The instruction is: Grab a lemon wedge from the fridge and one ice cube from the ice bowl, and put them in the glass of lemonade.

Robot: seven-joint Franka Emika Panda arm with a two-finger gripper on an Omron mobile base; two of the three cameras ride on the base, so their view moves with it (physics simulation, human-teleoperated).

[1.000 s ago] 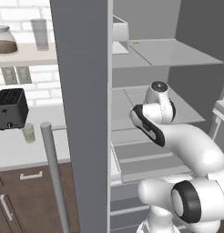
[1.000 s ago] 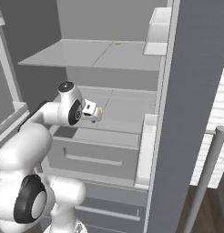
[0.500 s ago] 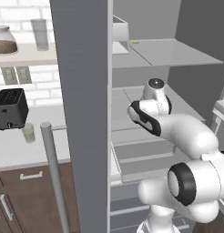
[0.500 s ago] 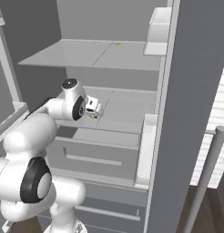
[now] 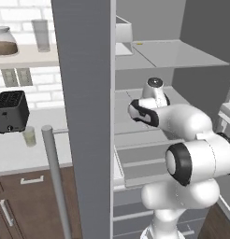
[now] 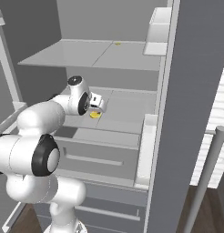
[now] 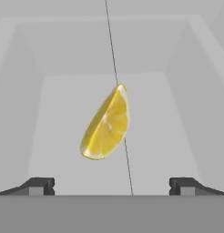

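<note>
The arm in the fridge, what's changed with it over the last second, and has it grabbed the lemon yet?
The arm has reached deeper into the fridge, carrying the gripper forward along the middle shelf until it sits just over the lemon wedge. Nothing was taken hold of: the jaws remain wide open, not yet around the wedge. The wedge has not moved, the fridge door is as open as before, and the toaster is unchanged.

White brick wall (image 5: 23,11); pale counter (image 5: 23,154); dark brown cabinets (image 5: 28,200).

lemon wedge (image 7: 106,124) on fridge shelf (image 6: 127,109) (mid-level) — ahead of and below jaws
</note>
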